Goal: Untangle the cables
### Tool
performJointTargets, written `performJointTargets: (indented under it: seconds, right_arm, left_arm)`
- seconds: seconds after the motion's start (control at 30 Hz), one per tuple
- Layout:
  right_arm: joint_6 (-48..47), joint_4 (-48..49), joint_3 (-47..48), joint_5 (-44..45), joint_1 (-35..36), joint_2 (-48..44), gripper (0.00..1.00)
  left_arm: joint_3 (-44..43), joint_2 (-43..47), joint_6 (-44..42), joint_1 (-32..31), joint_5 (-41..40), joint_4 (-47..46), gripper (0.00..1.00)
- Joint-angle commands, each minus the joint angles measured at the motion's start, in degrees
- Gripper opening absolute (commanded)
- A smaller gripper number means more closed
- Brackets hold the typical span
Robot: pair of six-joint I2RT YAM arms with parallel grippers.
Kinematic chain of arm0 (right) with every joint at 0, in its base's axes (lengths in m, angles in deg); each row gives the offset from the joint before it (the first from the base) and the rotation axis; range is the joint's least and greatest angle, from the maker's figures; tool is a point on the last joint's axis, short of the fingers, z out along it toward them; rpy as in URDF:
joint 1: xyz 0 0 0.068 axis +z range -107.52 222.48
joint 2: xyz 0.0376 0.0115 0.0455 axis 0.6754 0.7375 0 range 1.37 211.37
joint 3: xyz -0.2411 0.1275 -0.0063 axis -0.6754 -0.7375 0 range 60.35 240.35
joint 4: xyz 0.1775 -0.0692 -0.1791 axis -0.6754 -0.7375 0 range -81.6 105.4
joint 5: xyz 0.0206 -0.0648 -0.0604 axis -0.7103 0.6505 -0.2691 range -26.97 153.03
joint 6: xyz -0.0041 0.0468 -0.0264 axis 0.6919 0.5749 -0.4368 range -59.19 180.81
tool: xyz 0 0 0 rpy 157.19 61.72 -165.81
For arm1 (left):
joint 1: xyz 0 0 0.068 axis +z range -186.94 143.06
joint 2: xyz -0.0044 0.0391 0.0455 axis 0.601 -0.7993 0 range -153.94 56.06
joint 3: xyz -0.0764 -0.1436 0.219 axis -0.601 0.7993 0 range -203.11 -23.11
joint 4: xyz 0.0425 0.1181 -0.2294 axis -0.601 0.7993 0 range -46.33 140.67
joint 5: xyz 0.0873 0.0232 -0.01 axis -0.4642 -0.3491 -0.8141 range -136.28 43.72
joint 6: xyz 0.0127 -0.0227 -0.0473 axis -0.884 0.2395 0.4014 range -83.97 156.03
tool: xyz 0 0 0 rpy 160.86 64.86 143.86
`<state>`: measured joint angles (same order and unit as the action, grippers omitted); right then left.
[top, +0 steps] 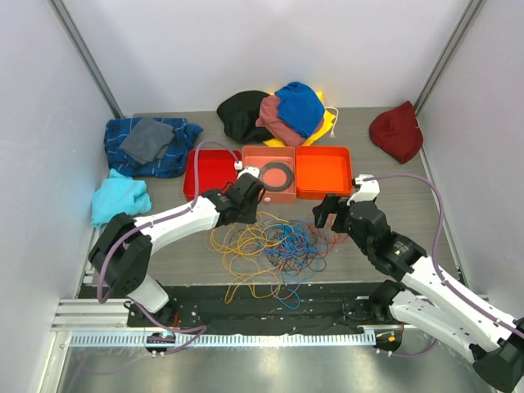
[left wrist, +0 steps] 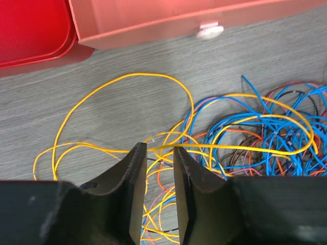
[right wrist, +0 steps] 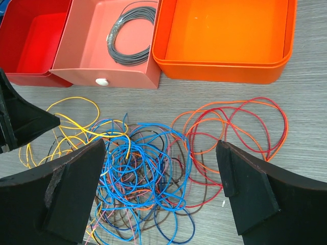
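Salmon tray (right wrist: 76, 76), dark ring (right wrist: 115, 43) coiled inside, red tray (right wrist: 30, 35) and orange tray (right wrist: 219, 71) flanking, cables (right wrist: 143, 163) heaped nearby, left gripper (left wrist: 160, 148) narrow, right gripper (right wrist: 161, 148) wide

The grey wood-grain table (top: 385, 168) carried the cables (top: 274, 246) in a loose tangle near the middle of its near edge: yellow and orange loops to the left, blue in the centre, red to the right, with a few loops reaching the near edge.

Just beyond them, three trays stood touching in a row: a red tray (top: 209, 172), a salmon tray (top: 255, 157) and an orange tray (top: 323, 170).

A blue plaid cloth (top: 176, 151) and a turquoise cloth (top: 119, 199) lay by the left edge. A pile of black, pink, blue and yellow cloths (top: 278, 115) sat at the far edge, and a dark red cloth (top: 397, 131) lay in the far right corner.
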<state>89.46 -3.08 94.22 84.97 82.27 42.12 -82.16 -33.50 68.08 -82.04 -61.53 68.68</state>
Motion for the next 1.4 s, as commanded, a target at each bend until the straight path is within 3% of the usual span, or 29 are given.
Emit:
performJointTargets:
  seconds: [0.0, 0.13, 0.27, 0.4, 0.5, 0.57, 0.63, 0.87, 1.03, 1.37]
  right_arm:
    - [0.27, 1.34, -0.03, 0.57, 0.2, -0.59, 1.0]
    - [0.36, 1.51, -0.38, 0.48, 0.2, -1.2, 1.0]
    - [0.71, 1.87, -0.82, 0.22, 0.2, -1.11, 1.0]
    - [0.71, 1.61, -0.65, 0.13, 0.2, -1.2, 1.0]
    - [0.62, 1.25, -0.64, 0.39, 0.2, -1.64, 1.0]
    - [0.45, 1.16, -0.64, 0.39, 0.2, -1.82, 1.0]
    - [0.45, 0.9, -0.64, 0.3, 0.2, -1.9, 1.0]
    - [0.62, 0.73, -0.73, -0.22, 0.29, -2.08, 1.0]
    - [0.71, 1.69, -0.12, -1.28, 0.2, -1.29, 1.0]
    - [1.06, 1.96, 3.13, -4.36, 0.2, 0.38, 1.0]
  left_arm:
    - [-2.65, -0.7, -0.94, -0.07, -1.8, -2.6, 0.29]
    - [-1.95, -0.7, -0.94, -0.07, -2.51, -3.83, 0.31]
    - [-2.56, -3.16, -0.33, -0.07, -2.6, -4.27, 0.41]
    - [-2.22, -5.27, 0.46, -0.07, -2.6, -4.97, 0.38]
    - [-1.34, -6.76, 1.17, -0.07, -2.77, -6.12, 0.32]
    - [-0.98, -7.12, 1.43, -0.07, -3.12, -6.47, 0.12]
    - [-0.81, -6.6, 2.04, -0.07, -4.0, -6.03, 0.0]
    - [-0.45, 8.59, 2.31, -0.69, -9.79, -2.26, 0.0]
    - [-7.11, 20.1, 0.47, -0.78, -11.82, 3.8, 0.02]
    - [-26.28, 22.76, -5.42, -0.78, -13.76, 11.63, 0.02]
